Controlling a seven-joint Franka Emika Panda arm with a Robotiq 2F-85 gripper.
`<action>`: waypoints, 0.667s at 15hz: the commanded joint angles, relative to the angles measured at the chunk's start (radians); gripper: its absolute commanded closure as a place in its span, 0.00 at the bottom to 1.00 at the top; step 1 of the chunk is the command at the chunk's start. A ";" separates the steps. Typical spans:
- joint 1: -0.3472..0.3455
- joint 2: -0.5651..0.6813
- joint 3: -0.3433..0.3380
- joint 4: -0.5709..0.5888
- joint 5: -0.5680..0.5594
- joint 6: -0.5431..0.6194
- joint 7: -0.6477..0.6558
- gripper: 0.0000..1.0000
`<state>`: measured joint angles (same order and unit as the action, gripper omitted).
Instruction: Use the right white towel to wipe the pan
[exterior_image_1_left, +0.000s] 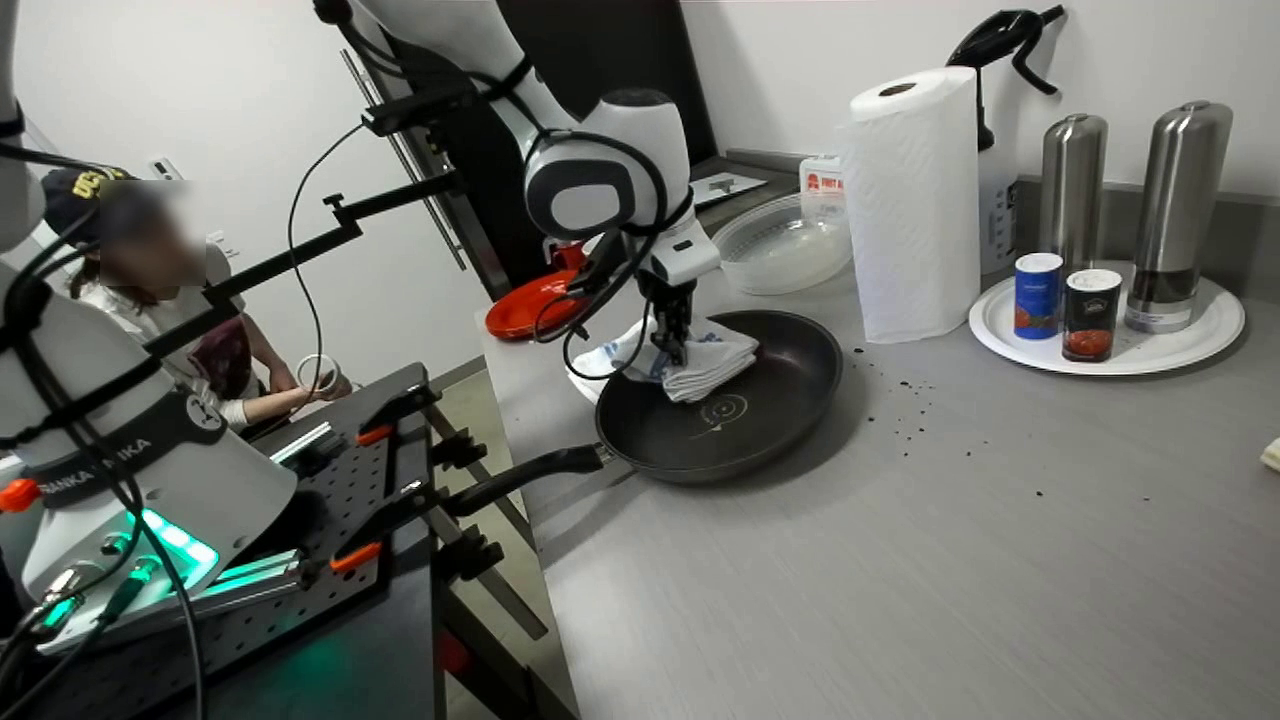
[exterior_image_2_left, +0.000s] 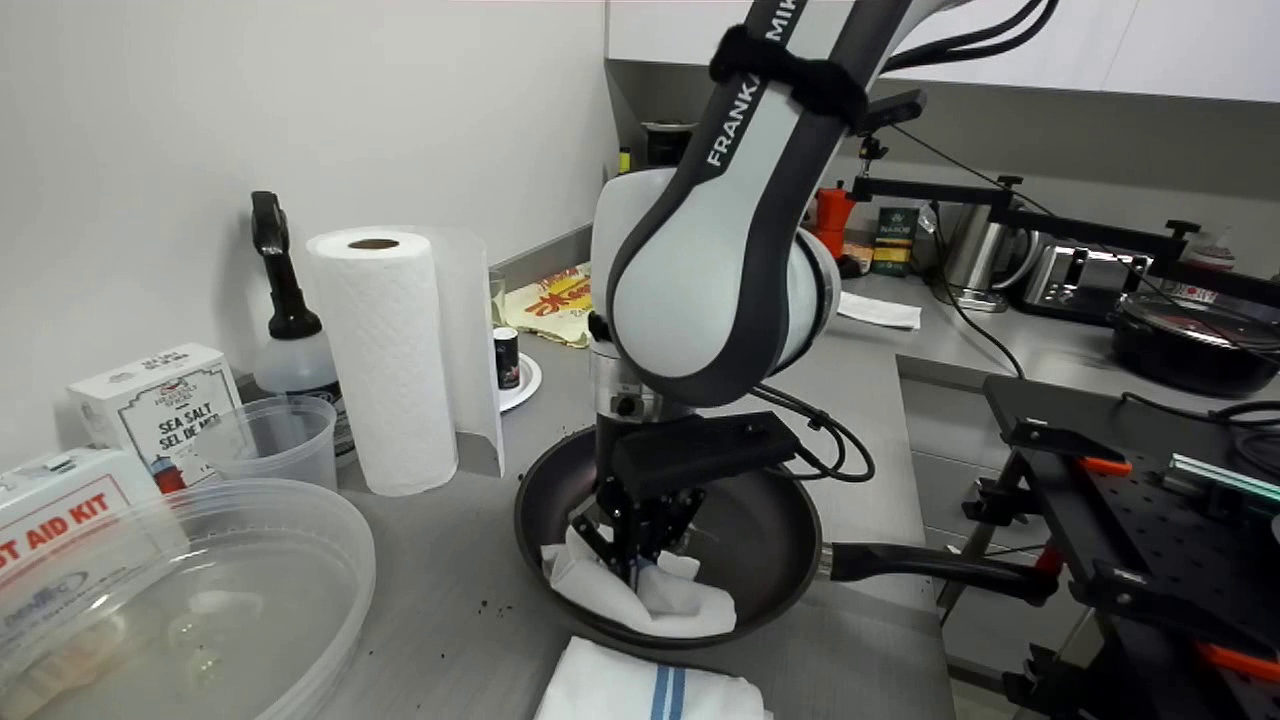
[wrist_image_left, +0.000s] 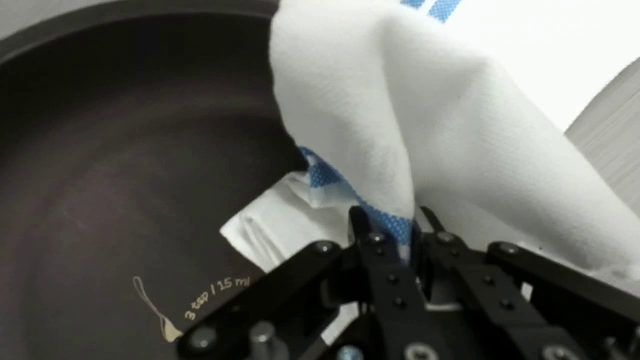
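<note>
The right white towel (exterior_image_1_left: 712, 368) is bunched up inside the black pan (exterior_image_1_left: 790, 400), against one side of its rim. It also shows in an exterior view (exterior_image_2_left: 690, 608) and in the wrist view (wrist_image_left: 345, 100), with a blue stripe along a fold. My gripper (exterior_image_1_left: 676, 348) points down over the pan and is shut on the towel. In the wrist view a towel fold runs between the fingertips (wrist_image_left: 387, 225). The pan's dark inside (wrist_image_left: 150, 165) shows beside the towel. The pan's handle sticks out past the counter's edge toward the robot base.
A second folded white towel with blue stripes (exterior_image_2_left: 620, 685) lies beside the pan. A paper towel roll (exterior_image_1_left: 915, 210), a clear plastic container (exterior_image_1_left: 785, 245), a red dish (exterior_image_1_left: 530, 303) and a white plate with shakers (exterior_image_1_left: 1180, 345) stand around. Dark crumbs (exterior_image_1_left: 908, 425) lie on the counter.
</note>
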<state>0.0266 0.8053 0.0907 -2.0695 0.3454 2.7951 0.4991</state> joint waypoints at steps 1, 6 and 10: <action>-0.045 -0.042 0.043 0.000 0.070 -0.062 -0.050 0.97; -0.044 -0.144 -0.009 -0.043 0.048 -0.072 -0.073 0.97; -0.035 -0.288 -0.124 -0.113 -0.040 -0.102 -0.120 0.97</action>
<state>-0.0149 0.6584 0.0422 -2.0988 0.3614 2.7495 0.4212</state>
